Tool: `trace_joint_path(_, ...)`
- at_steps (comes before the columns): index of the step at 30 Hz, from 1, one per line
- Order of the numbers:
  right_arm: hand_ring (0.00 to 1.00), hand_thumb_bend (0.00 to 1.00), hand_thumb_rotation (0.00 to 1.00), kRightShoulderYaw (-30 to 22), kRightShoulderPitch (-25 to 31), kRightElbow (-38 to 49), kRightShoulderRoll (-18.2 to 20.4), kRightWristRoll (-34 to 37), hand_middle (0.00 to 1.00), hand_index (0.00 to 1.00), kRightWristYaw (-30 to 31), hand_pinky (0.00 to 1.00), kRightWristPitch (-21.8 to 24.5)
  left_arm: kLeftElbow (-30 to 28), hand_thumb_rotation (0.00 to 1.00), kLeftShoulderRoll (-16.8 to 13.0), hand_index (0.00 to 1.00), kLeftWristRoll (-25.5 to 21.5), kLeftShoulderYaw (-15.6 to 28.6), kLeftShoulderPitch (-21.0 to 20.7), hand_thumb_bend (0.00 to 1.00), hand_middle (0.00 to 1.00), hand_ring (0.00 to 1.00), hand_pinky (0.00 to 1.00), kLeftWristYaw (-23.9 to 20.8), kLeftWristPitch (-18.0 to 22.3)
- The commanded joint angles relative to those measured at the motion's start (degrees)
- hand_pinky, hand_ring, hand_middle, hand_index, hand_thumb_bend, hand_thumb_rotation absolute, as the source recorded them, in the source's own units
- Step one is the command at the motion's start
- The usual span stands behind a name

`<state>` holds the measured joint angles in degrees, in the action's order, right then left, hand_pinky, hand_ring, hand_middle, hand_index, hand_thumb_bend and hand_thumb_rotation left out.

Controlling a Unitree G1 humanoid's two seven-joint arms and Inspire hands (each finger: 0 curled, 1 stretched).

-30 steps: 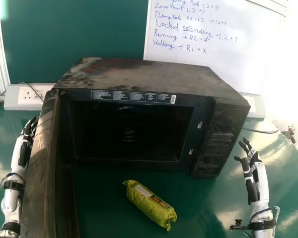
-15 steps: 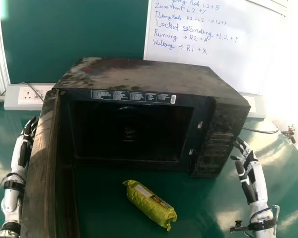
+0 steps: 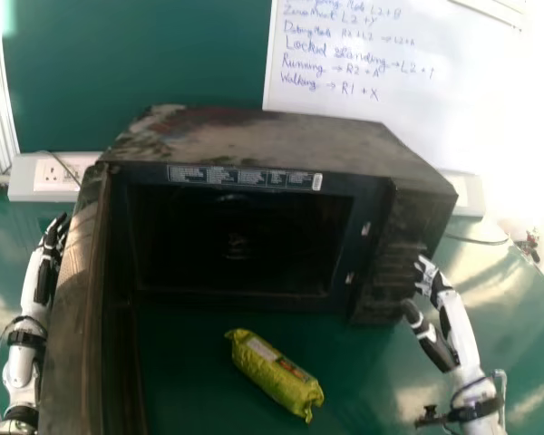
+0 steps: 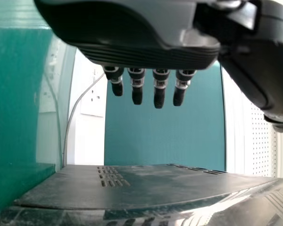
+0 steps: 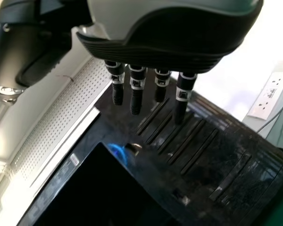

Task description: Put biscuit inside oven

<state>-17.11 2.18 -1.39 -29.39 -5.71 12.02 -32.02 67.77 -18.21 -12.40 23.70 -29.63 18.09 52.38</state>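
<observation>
The black oven (image 3: 374,245) stands with its door (image 3: 77,299) swung out at the left, its dark cavity exposed. On the green table in front of it lies the yellow-green biscuit pack (image 3: 274,373). My right hand (image 3: 458,326) is at the oven's right front, right of the pack, fingers extended by the control panel and holding nothing. In the right wrist view my right hand (image 5: 179,96) has relaxed fingers before the oven front (image 5: 203,165). Left of the door is my left hand (image 3: 45,267), open; the left wrist view shows my left hand (image 4: 159,89) with straight fingers.
A white socket strip (image 3: 50,178) and a cable are behind the oven at the left. Another socket strip (image 3: 470,192) stands at the right. The whiteboard (image 3: 363,100) is behind the oven. Green table (image 3: 367,367) surrounds the pack.
My right hand has moved left, closer to the oven's control panel, and its fingers now lean toward the left. The left hand, oven and biscuit pack have stayed put.
</observation>
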Motion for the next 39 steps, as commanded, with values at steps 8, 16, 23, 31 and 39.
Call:
trace_joint_path(8,0.83,1.00,0.78,1.1,2.5,8.8,-3.0,-3.9,0.86,0.95,2.3,0.76,6.0,1.8,1.00,3.5,1.00,-0.5,0.0,3.5,1.00,1.00,1.00,1.00,-0.8,0.2)
trace_joint_path(16,0.83,1.00,0.76,1.6,3.3,15.0,-4.8,-6.9,0.85,0.92,4.6,0.79,11.9,1.9,1.00,3.7,1.00,-1.3,0.4,3.4,1.00,1.00,1.00,1.00,0.5,0.3)
trace_joint_path(23,0.83,1.00,0.76,2.3,2.5,18.2,-6.9,-9.0,0.85,0.91,7.1,0.79,15.9,1.8,1.00,3.5,1.00,-0.2,-0.2,3.6,1.00,1.00,1.00,1.00,-0.8,0.7)
trace_joint_path(31,0.81,1.00,0.80,3.3,1.1,20.5,-8.8,-10.8,0.83,0.90,9.0,0.78,17.4,1.8,1.00,3.7,1.00,-1.0,0.3,3.4,1.00,1.00,1.00,1.00,0.1,0.6)
trace_joint_path(39,0.81,1.00,0.79,4.4,0.6,24.2,-11.0,-12.4,0.84,0.89,12.7,0.78,21.7,1.9,1.00,3.8,1.00,-1.1,0.4,3.4,1.00,1.00,1.00,1.00,0.6,0.7)
